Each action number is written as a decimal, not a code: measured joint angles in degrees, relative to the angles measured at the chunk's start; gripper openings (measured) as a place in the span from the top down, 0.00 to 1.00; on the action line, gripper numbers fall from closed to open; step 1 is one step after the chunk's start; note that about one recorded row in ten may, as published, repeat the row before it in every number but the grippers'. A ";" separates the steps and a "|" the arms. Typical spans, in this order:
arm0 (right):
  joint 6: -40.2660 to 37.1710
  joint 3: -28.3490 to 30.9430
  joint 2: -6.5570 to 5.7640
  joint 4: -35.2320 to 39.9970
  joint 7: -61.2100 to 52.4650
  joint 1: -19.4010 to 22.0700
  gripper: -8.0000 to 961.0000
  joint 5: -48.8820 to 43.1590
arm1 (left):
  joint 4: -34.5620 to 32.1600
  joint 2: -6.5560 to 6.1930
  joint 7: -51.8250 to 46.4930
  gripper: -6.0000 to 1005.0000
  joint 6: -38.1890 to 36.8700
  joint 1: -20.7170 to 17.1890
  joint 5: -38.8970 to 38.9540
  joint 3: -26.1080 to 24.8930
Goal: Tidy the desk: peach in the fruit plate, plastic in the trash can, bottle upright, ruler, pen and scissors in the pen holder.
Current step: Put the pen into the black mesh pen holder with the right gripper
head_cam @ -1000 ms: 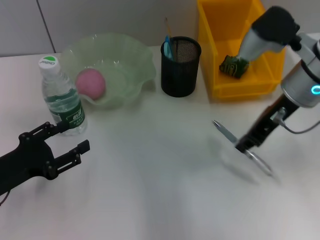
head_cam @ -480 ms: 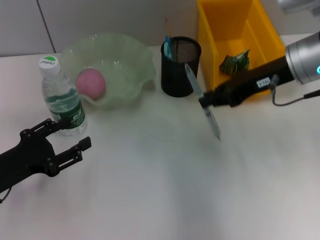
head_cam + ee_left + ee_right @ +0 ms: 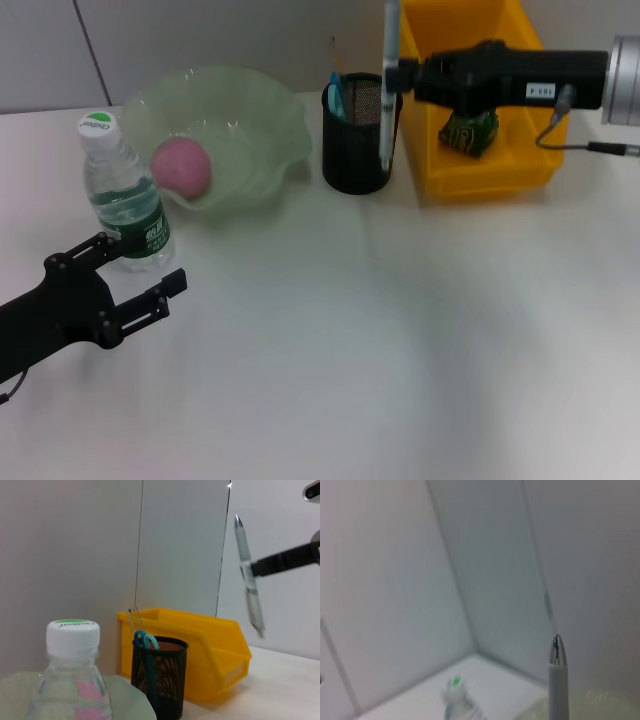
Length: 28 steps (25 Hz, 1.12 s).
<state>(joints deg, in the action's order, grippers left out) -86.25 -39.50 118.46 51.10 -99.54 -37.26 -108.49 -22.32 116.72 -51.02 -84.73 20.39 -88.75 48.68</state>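
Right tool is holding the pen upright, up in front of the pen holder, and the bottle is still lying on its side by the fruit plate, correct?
Not quite. The bottle is already standing upright, cap up, beside the fruit plate; the head view shows it. The rest holds: the right tool grips the pen upright, up in front of the pen holder.

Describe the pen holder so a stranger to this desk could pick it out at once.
Start at the big yellow bin at the back of the white table; the pen holder stands just on its left, between it and the pale green fruit plate. It is the only black mesh cup, with blue-handled scissors inside, and the right gripper holds a silver pen upright, up in front of it.
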 joint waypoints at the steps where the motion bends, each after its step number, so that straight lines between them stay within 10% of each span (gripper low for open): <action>1: 0.92 0.03 0.08 -0.72 1.50 0.13 0.87 1.44 | 0.00 0.01 0.01 0.26 0.00 0.02 0.02 -0.02; 28: 17.64 -1.57 0.98 -5.61 55.97 -0.09 0.87 19.95 | -2.15 0.80 0.53 0.26 1.39 0.65 0.24 -2.50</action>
<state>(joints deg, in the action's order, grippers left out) -68.62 -41.07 119.44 45.49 -43.57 -37.35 -88.54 -24.47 117.52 -50.49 -83.34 21.03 -88.51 46.19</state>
